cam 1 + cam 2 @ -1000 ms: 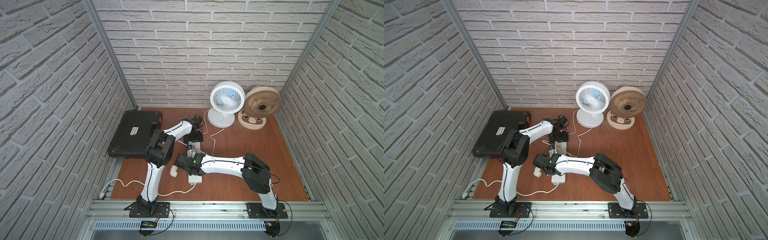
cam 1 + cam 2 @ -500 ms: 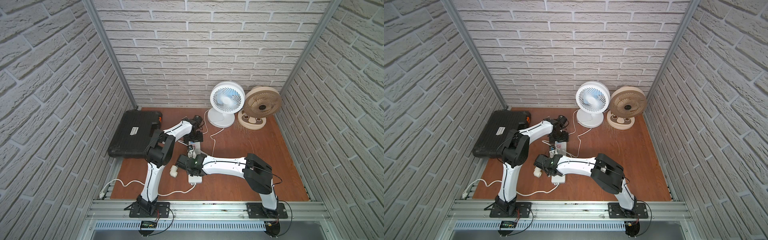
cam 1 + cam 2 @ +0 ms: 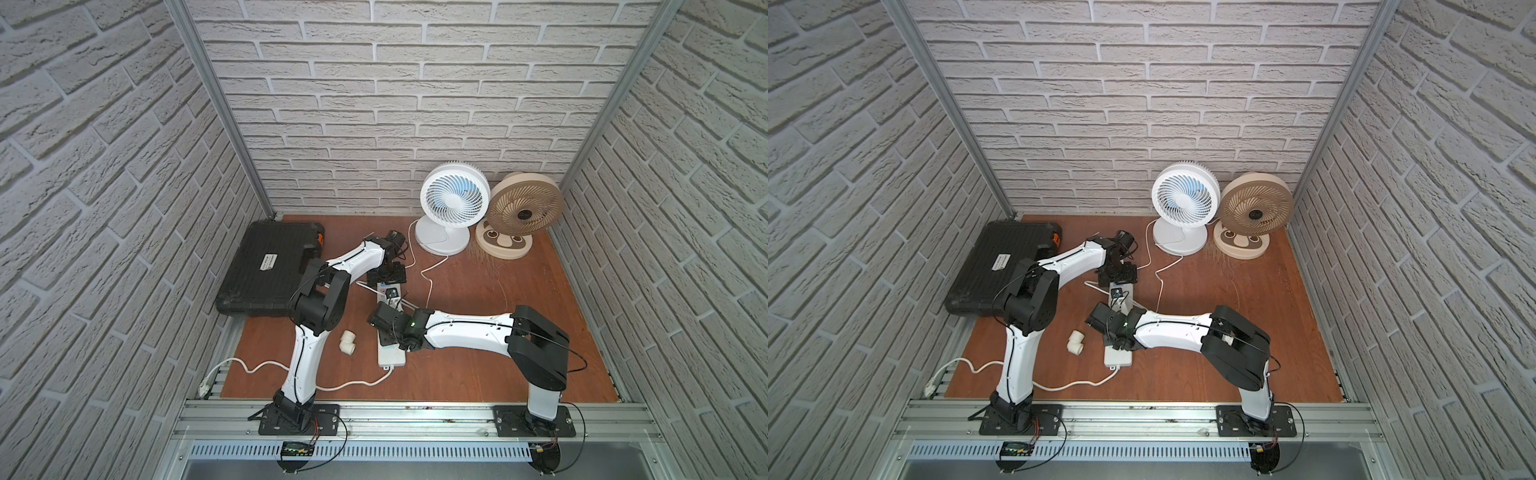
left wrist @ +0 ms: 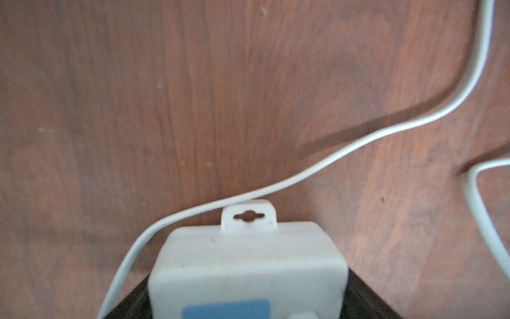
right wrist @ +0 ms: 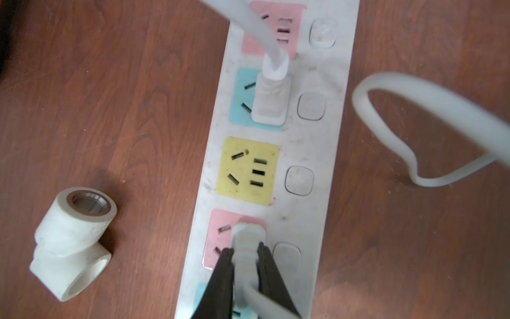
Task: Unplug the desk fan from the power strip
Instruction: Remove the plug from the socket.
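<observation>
The power strip [image 5: 278, 154] lies lengthwise on the wooden floor [image 5: 414, 248] between the two arms. The right gripper [image 5: 245, 279] is clamped on a white plug [image 5: 247, 243] seated in a pink socket (another plug [image 5: 271, 96] sits in a blue one). The left gripper [image 3: 385, 274] straddles the strip's far end; its jaw state is unclear. A white pipe elbow [image 5: 70, 245] lies beside the strip.

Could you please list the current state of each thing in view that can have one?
Power strip: flat on the table, far end pinned between the left gripper's fingers.
Plug in pink socket: seated, clamped by the right gripper.
Plug in blue socket: seated, untouched.
Yellow socket: empty.
White fan: upright, blades look still.
Beige fan: upright.
Black case: closed.
Pipe elbow: loose beside the strip.
</observation>
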`<state>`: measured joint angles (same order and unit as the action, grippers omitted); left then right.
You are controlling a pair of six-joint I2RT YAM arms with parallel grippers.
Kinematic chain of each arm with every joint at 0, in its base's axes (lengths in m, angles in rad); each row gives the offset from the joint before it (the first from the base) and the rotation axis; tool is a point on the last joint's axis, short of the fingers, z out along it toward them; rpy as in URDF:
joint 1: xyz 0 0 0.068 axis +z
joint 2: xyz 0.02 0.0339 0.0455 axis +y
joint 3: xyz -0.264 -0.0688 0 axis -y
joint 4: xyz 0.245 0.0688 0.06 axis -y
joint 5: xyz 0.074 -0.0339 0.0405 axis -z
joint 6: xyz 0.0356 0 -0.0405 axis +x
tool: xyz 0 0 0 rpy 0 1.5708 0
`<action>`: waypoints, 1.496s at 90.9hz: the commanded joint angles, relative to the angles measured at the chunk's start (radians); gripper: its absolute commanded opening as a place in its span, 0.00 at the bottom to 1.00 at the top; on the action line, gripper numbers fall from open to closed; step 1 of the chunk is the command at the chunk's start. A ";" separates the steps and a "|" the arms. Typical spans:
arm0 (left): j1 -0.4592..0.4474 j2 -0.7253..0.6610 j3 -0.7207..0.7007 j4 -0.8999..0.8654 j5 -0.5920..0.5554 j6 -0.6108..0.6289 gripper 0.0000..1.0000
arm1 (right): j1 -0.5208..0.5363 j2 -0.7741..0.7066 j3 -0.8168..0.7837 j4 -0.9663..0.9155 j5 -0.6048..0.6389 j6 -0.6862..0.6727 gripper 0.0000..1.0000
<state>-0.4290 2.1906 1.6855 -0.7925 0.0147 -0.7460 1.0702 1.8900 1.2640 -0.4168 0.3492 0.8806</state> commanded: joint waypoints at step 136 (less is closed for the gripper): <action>0.010 0.057 -0.057 -0.088 0.002 0.008 0.00 | 0.004 -0.034 0.018 -0.028 0.026 0.004 0.02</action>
<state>-0.4290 2.1899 1.6855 -0.7929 0.0151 -0.7372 1.0805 1.9041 1.2907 -0.4442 0.3767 0.8829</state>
